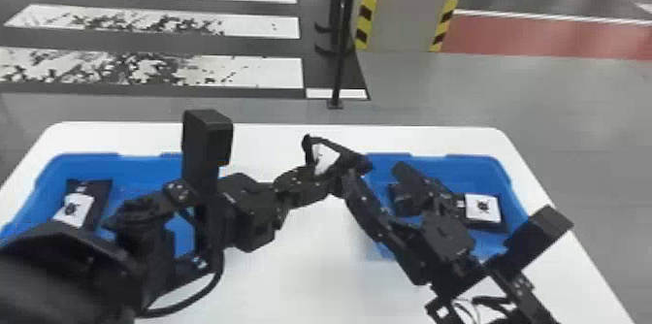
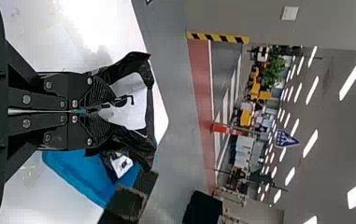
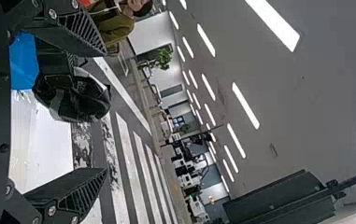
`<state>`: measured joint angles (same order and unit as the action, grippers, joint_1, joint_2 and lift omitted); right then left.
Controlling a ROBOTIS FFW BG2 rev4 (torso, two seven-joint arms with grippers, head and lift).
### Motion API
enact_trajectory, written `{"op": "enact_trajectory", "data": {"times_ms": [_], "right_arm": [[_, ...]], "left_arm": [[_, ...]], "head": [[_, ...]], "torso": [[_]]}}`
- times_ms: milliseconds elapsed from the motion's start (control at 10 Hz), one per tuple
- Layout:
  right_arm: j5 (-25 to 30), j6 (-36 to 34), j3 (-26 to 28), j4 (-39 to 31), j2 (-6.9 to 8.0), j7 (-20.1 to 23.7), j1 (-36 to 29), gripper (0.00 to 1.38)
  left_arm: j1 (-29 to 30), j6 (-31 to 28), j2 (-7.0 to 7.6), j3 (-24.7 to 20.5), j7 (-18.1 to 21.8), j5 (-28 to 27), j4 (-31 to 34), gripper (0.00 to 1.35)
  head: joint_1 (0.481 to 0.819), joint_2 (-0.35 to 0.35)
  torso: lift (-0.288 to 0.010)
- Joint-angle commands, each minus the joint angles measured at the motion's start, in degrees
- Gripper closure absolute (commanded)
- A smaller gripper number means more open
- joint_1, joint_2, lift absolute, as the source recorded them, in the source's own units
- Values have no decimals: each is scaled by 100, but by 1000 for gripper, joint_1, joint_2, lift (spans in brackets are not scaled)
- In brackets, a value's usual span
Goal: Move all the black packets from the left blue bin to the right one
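Striped floor [image 1: 262, 73], white surface [image 1: 310, 279], left gripper [image 1: 332, 181] pinching black packet [image 1: 325, 157] beside right blue bin [image 1: 490, 172], right gripper [image 1: 372, 173] wide above it

Built in black throughout. Left arm [image 1: 247, 211] and right arm [image 1: 448, 243] made of chunky jointed segments, each bearing a rectangular block [image 1: 206, 146]. Loops a thick black cable [image 1: 218, 275] at left. Ends in left gripper [image 1: 322, 177] and right gripper [image 1: 372, 174], both flat-plated, silvery-screwed [image 2: 26, 99], with wedge-shaped, diagonally ribbed fingers [image 3: 83, 35].
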<state>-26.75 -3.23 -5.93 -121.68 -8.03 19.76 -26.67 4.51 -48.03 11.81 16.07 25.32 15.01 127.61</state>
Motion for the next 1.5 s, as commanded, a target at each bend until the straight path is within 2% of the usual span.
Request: {"op": "enact_trajectory", "data": {"times_ms": [0, 100, 200, 300, 800, 900, 1000, 1100, 1400], "right_arm": [[-102, 14, -161, 194, -41, -7, 206, 154], [-181, 183, -161, 377, -23, -7, 347, 206], [-433, 296, -161, 545, -6, -25, 431, 694], [-387, 689, -161, 559, 3, -130, 445, 1266], [-433, 563, -150, 461, 12, -148, 361, 1274], [-456, 549, -138, 475, 12, -148, 389, 1274], [-490, 535, -24, 559, 12, -148, 487, 1274], [-490, 535, 147, 658, -6, -148, 600, 1274], [-341, 408, 764, 1164, -173, -148, 1134, 1274]], "left_arm": [[-72, 8, 41, 278, 8, 190, 0, 1205], [-128, 8, 58, 404, 8, 282, 0, 1205], [-128, 8, 67, 484, 8, 339, 0, 1205], [-128, -6, 67, 506, 17, 339, 0, 1205], [-86, 148, 58, 426, 17, 464, 0, 1205], [-44, 162, 50, 392, -18, 579, 0, 1064], [111, 162, 23, 232, -62, 556, 0, 430], [266, 106, 32, 84, -62, 544, 0, 56], [969, 64, -109, -636, -62, 521, 394, 243]], "head": [[695, -141], [695, -159], [695, -176], [695, -194], [695, -219], [695, -217], [695, -216], [695, -215], [695, -224]], "torso": [[-140], [-140], [-140], [-140], [-140], [-140], [-140], [-140], [-140]]}}
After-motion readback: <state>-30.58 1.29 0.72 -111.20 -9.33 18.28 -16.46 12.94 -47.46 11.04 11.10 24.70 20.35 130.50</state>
